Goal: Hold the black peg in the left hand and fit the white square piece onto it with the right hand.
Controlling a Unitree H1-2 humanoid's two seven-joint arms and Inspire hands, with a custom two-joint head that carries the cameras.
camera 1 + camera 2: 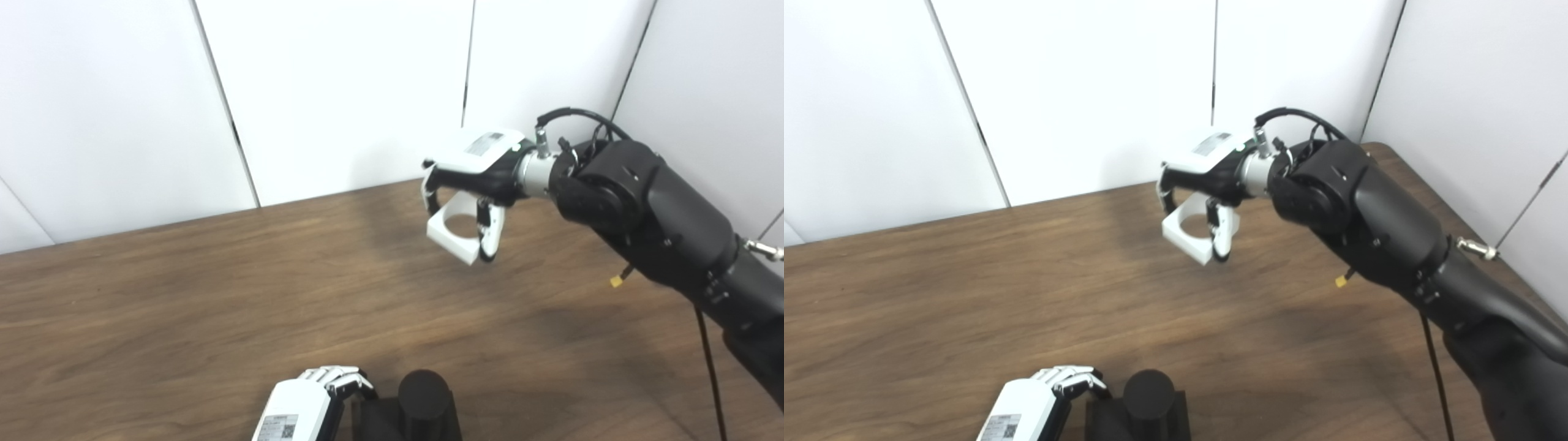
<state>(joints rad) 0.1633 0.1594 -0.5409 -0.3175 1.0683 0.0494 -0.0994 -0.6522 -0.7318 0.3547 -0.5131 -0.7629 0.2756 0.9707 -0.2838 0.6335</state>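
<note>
A: Where is the white square piece (452, 233) right now?

B: In the air over the far side of the wooden worktop (184, 306), clamped in the right hand (471, 177). The fingers curl down around its edges from above, so the round hole in its middle stays uncovered and shows plainly. I judge that grip is chosen to leave the hole free to go over the peg.

A: And the black peg (1148, 392)?

B: At the near edge, low in both views. It is a round black post standing upright on a dark square base (1102, 416), and it rests on the worktop, not lifted. The left hand (1041, 401) is just beside the base on its left, its fingers (334, 376) bent toward it and seemingly touching the base edge. Whether they truly clamp it I cannot tell; the lower part of the hand is cut off by the picture's edge.

A: Why keep a hand there at all?

B: Most likely to steady the base so the peg stays upright when the piece presses down.

A: How far along is the job?

B: The two parts are well apart. The piece is tilted, so by my reckoning it must be carried toward the near edge and levelled over the peg top.
</note>
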